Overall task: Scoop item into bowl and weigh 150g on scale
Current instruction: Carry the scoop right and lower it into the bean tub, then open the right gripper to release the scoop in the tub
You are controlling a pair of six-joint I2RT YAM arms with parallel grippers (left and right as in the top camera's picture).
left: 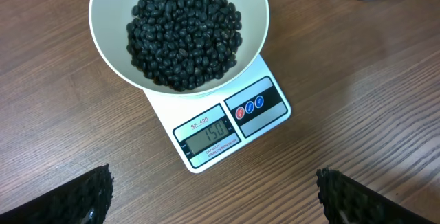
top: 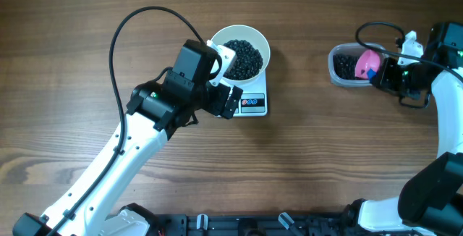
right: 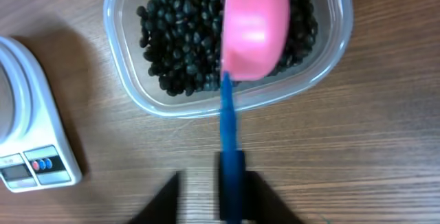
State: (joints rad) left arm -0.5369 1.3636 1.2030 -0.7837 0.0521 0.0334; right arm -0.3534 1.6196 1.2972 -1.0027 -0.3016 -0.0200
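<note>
**Item: beans** [left: 184,33]. Small, round, black, faintly glossy, each about pea-like in form. They lie as a loose dark heap filling the bottom of the bowl and banked a little up its sides. A second lot [right: 180,42] lies in the tub.

**Bowl** [left: 110,59]. Round, plain white, with smooth inner walls. It stands on the scale's platform and overhangs most of it, and it is about as wide as the scale.

**Scale** [left: 227,124]. White and square, standing on the surface left of centre in the overhead view. The front edge carries a grey display showing 150. Beside the display is a dark panel with one red and two blue buttons.

**Tub** [right: 130,90]. Clear plastic, rounded-rectangle, standing on the surface well apart from the scale, toward the right arm.

**Scoop** [right: 253,28]. It has a pink cup and a blue handle. The cup rests over the beans in the tub, and the handle runs out across the tub's near wall.

**Left fingers** [left: 79,195]. Black and ribbed, spread wide apart with nothing between them. They hang just in front of the scale, clear of it.

**Right fingers** [right: 163,198]. Dark and blurred, standing apart on either side of the scoop handle. Bare wood shows between one finger and the handle. Whether the other finger touches the handle cannot be told.

**Surface** [top: 304,163]. Brown wood grain.
</note>
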